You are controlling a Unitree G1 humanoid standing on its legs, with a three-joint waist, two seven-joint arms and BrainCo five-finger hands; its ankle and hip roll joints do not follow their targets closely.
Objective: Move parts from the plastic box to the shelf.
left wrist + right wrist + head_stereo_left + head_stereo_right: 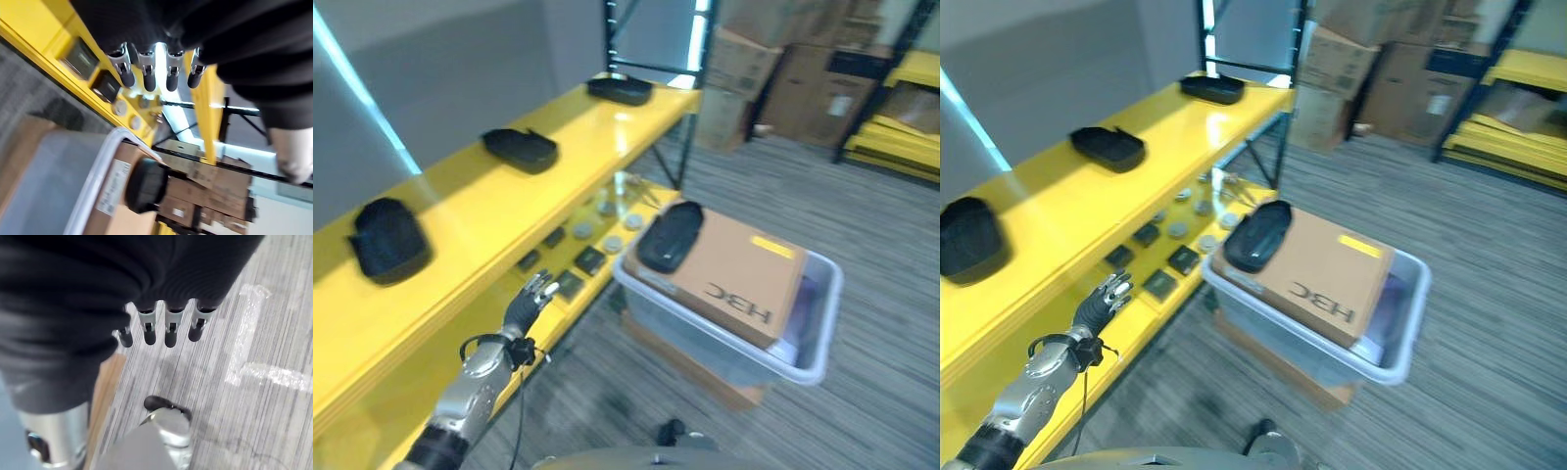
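**A:** Scanning from 9 o'clock across: the yellow shelf point(470, 211) has three black parts on its top level. One part sits at 9 o'clock point(386, 240), one at about 10 point(521, 149), and one far off at 12 point(620, 89). The lower level point(563, 257) holds small dark square pieces and grey discs. The left hand point(530, 299) hangs at around 7 o'clock, beside the lower level's edge, fingers straight and relaxed, holding nothing.

**B:** And the next part to move?

**A:** That's the black part point(670, 236) dead centre, lying on top of a cardboard box point(734, 274) that sits inside the clear plastic box point(822, 323). It's apart from both hands. The bin itself rests on another flat cardboard box point(690, 367) on the floor.

**B:** What about the right hand?

**A:** The right hand point(166, 330) shows in its own wrist view, fingers hanging loose over grey carpet, empty.

**B:** So what could go wrong?

**A:** My guess: the part sits near the cardboard's 10 o'clock corner. If the left hand comes in sideways, it could nudge it off into the bin or onto the floor. The hand is also close to the shelf edge, so swinging over carelessly could clip it.
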